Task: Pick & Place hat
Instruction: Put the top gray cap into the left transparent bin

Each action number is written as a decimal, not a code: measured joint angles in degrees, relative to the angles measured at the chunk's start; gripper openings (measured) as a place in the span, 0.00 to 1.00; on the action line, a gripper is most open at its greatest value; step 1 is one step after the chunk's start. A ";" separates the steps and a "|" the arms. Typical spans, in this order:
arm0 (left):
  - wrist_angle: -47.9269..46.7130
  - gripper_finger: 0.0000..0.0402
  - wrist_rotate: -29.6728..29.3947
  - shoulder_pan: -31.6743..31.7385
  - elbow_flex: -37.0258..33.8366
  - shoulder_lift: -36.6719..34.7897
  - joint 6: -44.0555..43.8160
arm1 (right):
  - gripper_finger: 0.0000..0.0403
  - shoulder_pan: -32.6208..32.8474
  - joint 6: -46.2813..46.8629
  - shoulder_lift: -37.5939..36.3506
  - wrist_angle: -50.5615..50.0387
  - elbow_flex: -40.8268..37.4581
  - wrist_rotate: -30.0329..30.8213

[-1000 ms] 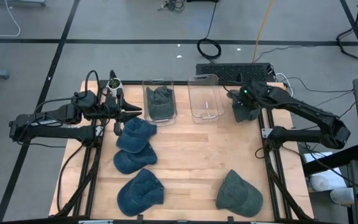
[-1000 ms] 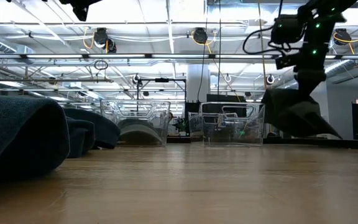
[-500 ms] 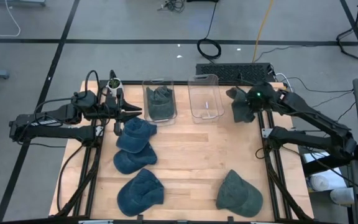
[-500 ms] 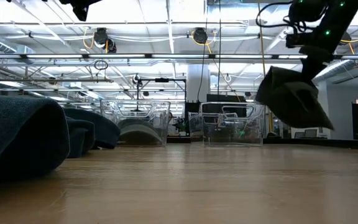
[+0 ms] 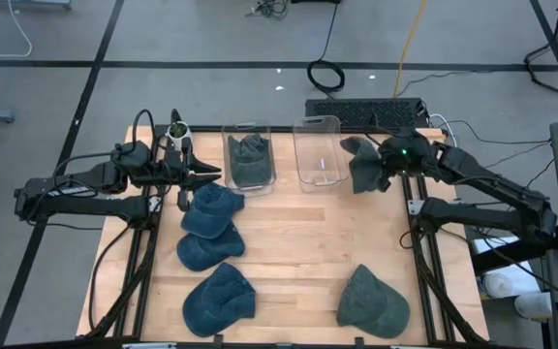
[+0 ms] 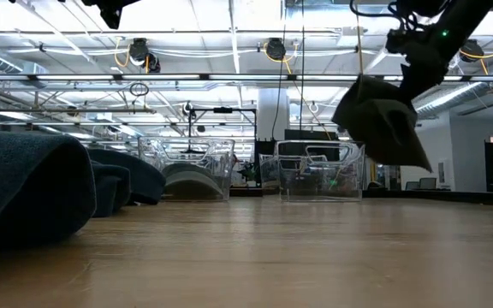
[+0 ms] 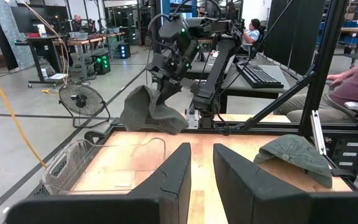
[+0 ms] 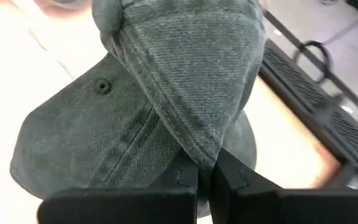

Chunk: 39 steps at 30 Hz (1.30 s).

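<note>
Left gripper [image 5: 204,174] idle at table's rear-left, beside blue hats [image 5: 210,208]; fingers slightly apart, empty. Bin [image 5: 248,160] holds one hat; clear bin [image 5: 319,153] alongside. Right gripper [image 5: 384,165] clamped on grey hat [image 5: 362,165], airborne just right of clear bin.

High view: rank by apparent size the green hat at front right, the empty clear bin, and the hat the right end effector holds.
1. Green hat on the table, largest.
2. Empty clear bin.
3. Held hat, bunched in the shut right end effector, looks smallest. It hangs above the table, nearer the camera, so its true size is unsure.
</note>
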 joint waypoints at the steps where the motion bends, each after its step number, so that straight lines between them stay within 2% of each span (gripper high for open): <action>1: 0.00 0.19 -0.02 0.00 0.00 0.00 0.00 | 0.00 0.36 0.45 0.00 0.81 0.00 -1.15; 24: -0.02 0.19 -0.02 0.00 0.00 0.00 -0.02 | 0.00 8.66 6.43 0.00 14.60 0.00 -8.71; 39: 0.00 0.19 0.00 0.02 0.00 0.00 0.00 | 0.00 14.39 9.52 0.01 19.76 0.00 -8.67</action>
